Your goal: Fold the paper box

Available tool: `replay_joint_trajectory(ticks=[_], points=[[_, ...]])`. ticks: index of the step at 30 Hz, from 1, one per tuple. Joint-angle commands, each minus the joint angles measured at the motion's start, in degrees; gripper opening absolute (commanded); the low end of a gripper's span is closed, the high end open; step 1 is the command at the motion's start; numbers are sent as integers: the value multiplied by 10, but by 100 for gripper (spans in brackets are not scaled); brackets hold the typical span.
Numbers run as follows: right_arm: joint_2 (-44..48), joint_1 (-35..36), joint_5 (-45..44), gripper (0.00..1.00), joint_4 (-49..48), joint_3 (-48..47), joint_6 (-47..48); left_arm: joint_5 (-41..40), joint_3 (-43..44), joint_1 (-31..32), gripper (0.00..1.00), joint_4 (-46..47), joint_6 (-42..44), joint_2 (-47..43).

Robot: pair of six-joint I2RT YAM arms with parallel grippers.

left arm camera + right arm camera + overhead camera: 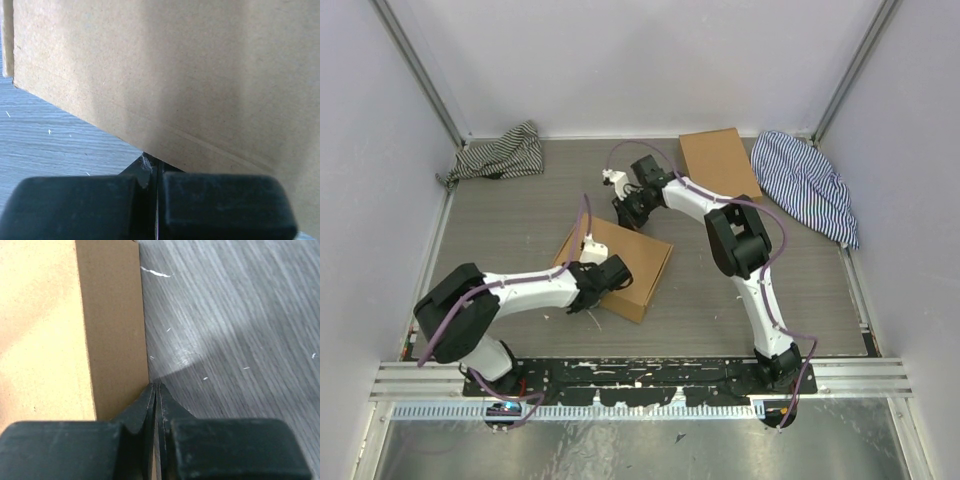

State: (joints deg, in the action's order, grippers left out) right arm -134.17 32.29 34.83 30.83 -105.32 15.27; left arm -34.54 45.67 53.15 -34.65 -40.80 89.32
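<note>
Paper box: the paper box [642, 262] is a shallow, plain brown cardboard rectangle with a flat top face showing.
Box place: it lies around the middle of the worktop [520, 220], turned at an angle to the edges, with one corner pointing toward the far edge.
Box walls: the wrist views show low, upright side walls meeting the grey wood-grain surface.
Left pincer: the left gripper [154, 165] has its two black fingers pressed together with nothing between them.
Left pincer place: it is at the box's near-left side, with its tips right at the foot of a side wall. Whether they actually touch the cardboard I cannot tell.
Left arm: it reaches in from the near left corner, its wrist lying over the near-left part of the box.
Right pincer: the right gripper [156, 387] also has its fingers together, holding nothing.
Right pincer place: it is on the far side of the box, with its tips down at the worktop just beside the bottom edge of a side wall, close to a corner.
Right arm: it rises from the near right and bends back toward the middle.
Second box: a smaller cardboard box [720, 160] lies near the far edge, right of the middle and apart from the paper box.
Dark cloth: a crumpled dark striped cloth [500, 155] sits in the far left corner.
Blue cloth: a blue-and-white striped cloth [805, 185] lies in the far right corner, running down along the right edge.
Specks: small white specks are scattered on the worktop.
</note>
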Motion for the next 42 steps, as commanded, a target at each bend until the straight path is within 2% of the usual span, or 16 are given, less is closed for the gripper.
replay_joint_trajectory(ticks=[1, 6, 10, 14, 16, 20, 24, 29, 34, 38, 42], points=[[6, 91, 150, 12, 113, 0, 11, -57, 34, 42, 0, 138, -45, 3], [12, 55, 65, 11, 61, -2, -82, -108, 34, 78, 1, 75, -81, -29], [33, 19, 35, 10, -8, 30, -159, -122, 23, 89, 3, 8, -104, -68], [42, 13, -34, 9, -22, 36, -196, -110, 16, 101, 5, -31, -103, -119], [43, 11, -57, 8, -24, 36, -214, -71, 11, 109, 6, -19, -72, -144], [56, 3, -97, 7, -30, 52, -250, 65, -6, 123, 6, 54, -4, -188], [92, -18, -137, 5, -52, 107, -280, 147, -22, 141, 5, 79, 7, -200], [155, -48, -163, 5, -101, 211, -310, 157, -34, 180, 5, 73, -7, -183], [162, -49, -149, 5, -109, 241, -313, 139, -31, 217, 4, 101, -29, -121], [161, -47, -125, 5, -115, 261, -313, 107, -28, 237, 2, 121, -55, -72], [165, -32, -110, 5, -114, 278, -305, 40, -22, 243, 0, 135, -78, -38]])
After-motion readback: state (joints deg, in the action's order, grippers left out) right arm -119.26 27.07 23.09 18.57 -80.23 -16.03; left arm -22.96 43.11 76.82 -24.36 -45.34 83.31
